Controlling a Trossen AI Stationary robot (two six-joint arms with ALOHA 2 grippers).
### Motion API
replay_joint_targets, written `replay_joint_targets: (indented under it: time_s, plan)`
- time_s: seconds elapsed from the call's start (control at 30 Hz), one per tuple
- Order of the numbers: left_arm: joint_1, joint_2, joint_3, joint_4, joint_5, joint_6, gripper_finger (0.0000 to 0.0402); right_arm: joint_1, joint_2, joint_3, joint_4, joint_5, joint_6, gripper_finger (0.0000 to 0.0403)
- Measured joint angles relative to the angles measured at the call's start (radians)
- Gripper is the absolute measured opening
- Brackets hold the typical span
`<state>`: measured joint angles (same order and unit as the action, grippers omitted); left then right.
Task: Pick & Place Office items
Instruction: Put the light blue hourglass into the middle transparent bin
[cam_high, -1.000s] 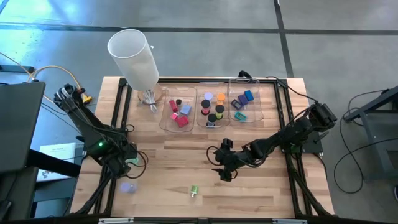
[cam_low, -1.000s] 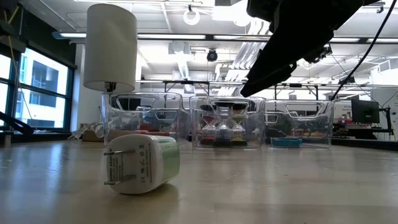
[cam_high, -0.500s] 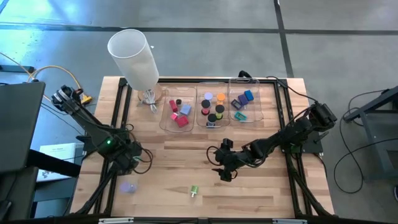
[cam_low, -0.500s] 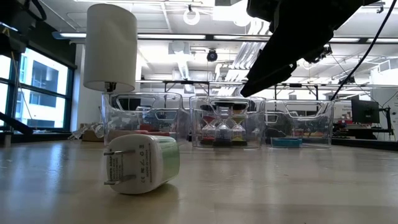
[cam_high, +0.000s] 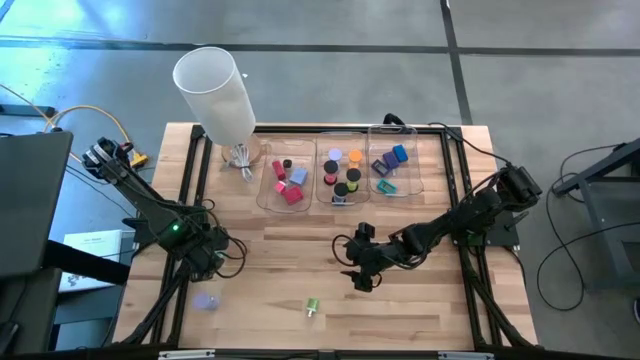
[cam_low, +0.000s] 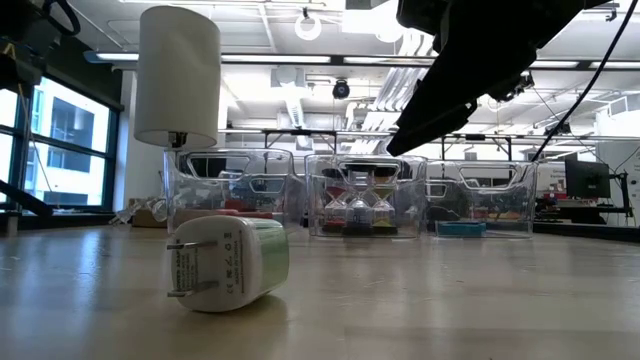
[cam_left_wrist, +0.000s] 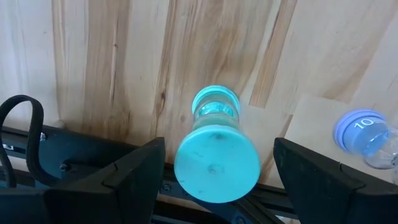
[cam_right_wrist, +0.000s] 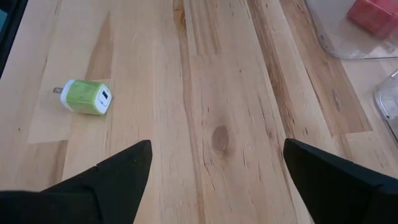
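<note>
We saw a light butcher-block table (cam_high: 290, 245) w/ black frame rails, on grey floor. Left gripper (cam_high: 213, 262) sat at approx. 8 o'clock, fingers set wide around a teal cap (cam_left_wrist: 216, 163); we couldn't tell if they touched it. Lavender cap (cam_high: 205, 300) lay just beside. Right gripper (cam_high: 358, 272) hovered near center, fingers wide, nothing between. Green charger (cam_high: 311, 308) lay at 6 o'clock. Three clear trays (cam_high: 336, 197) w/ sorted office items stood at 12 o'clock; white cylinder (cam_high: 215, 92) at 11. Behind: open workshop, windows, ceiling lights.
</note>
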<state>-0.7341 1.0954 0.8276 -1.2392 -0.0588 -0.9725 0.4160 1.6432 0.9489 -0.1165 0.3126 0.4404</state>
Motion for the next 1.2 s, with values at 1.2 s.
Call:
replay_joint_targets:
  time_s: [1.2]
  plan:
    - [-0.001, 0.0, 0.0, 0.014, 0.004, -0.016, 0.0291, 0.0, 0.0, 0.0, 0.04, -0.023, 0.011, 0.0352]
